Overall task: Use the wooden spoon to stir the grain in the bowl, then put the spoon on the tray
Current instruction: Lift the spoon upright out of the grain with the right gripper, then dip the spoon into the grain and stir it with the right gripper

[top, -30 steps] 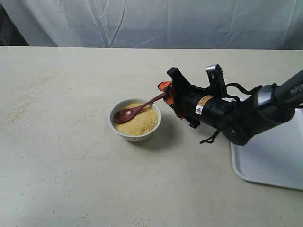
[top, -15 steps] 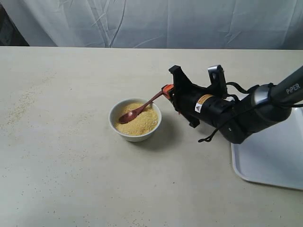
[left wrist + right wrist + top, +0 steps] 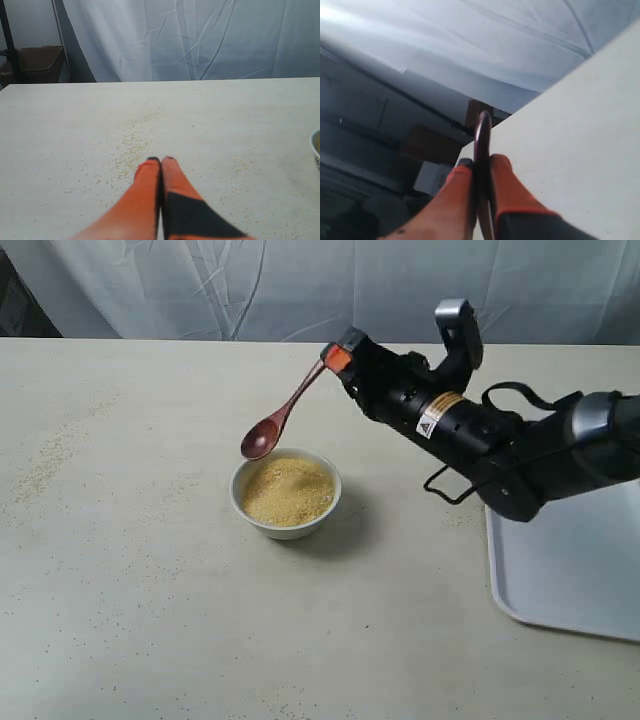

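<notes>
**Exterior view.**
- Item 1: right gripper [image 3: 336, 353]. I read it as clamped on the handle end of the wooden spoon [image 3: 262, 438], with the arm reaching in from the right side of the table [image 3: 150, 620].
- Item 2: the spoon is in the air and slopes down from the gripper. Its oval scoop is the lowest part, hanging just above the far-left rim of the bowl [image 3: 247, 508] without touching it.
- Item 3: the bowl stands upright near the middle of the table. The grain [image 3: 288, 490] fills it as a yellow mound.
- Item 4: tray [image 3: 560, 585]. It lies flat at the right edge, well apart from the bowl and partly under the arm.
- Item 5: spilled granules [image 3: 40, 468], thinly scattered on the table's left side.
- Item 6: a pale curtain [image 3: 200, 290] hangs behind the table.

**Left wrist view.**
- Item 7: left gripper [image 3: 161, 160]. I see its orange fingers pressed together with nothing between them, well above the table.
- Item 8: a sliver of the bowl [image 3: 316, 150] shows at the frame edge, well apart from this gripper.
- Item 9: loose granules [image 3: 131, 150] lie just ahead of the fingertips.
- Item 10: a brown box [image 3: 40, 62] sits off the table beside the curtain.

**Right wrist view.**
- Item 11: right gripper [image 3: 480, 162]. I see the orange fingers pinching the dark spoon [image 3: 483, 135] edge-on between them. The spoon sticks out past the fingertips, with the table edge and curtain behind it.
</notes>
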You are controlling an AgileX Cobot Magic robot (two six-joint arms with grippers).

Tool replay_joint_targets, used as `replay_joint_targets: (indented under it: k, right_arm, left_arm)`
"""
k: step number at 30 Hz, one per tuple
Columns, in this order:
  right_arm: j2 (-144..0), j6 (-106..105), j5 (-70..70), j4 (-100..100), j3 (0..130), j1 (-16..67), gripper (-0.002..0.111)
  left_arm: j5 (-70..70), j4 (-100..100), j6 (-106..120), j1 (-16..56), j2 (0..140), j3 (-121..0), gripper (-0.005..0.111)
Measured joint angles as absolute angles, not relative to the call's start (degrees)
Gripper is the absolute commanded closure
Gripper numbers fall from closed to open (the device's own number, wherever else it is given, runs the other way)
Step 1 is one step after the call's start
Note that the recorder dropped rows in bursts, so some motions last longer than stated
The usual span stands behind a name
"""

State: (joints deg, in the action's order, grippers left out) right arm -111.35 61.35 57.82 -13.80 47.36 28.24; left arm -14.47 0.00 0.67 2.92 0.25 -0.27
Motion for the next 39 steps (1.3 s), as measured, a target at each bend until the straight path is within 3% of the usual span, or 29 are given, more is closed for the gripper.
replay_joint_targets:
  k: [6, 13, 30, 39]
  right_arm:
    - [-104.1, 43.1, 51.2, -19.0, 47.4, 28.2, 0.109]
    - [-103.8, 39.8, 39.1, -20.5, 47.4, 28.2, 0.109]
    - [-108.1, 40.1, 44.8, -18.7, 47.4, 31.5, 0.109]
    - [-106.4, 28.9, 42.5, -12.7, 47.4, 31.5, 0.109]
  left_arm:
    - [-14.5, 0.0, 0.7, 2.9, 0.2, -0.3, 0.107]
    - [-14.5, 0.0, 0.7, 2.9, 0.2, -0.3, 0.107]
    - [-14.5, 0.0, 0.7, 2.9, 0.2, -0.3, 0.107]
    - [-14.5, 0.0, 0.7, 2.9, 0.2, -0.3, 0.107]
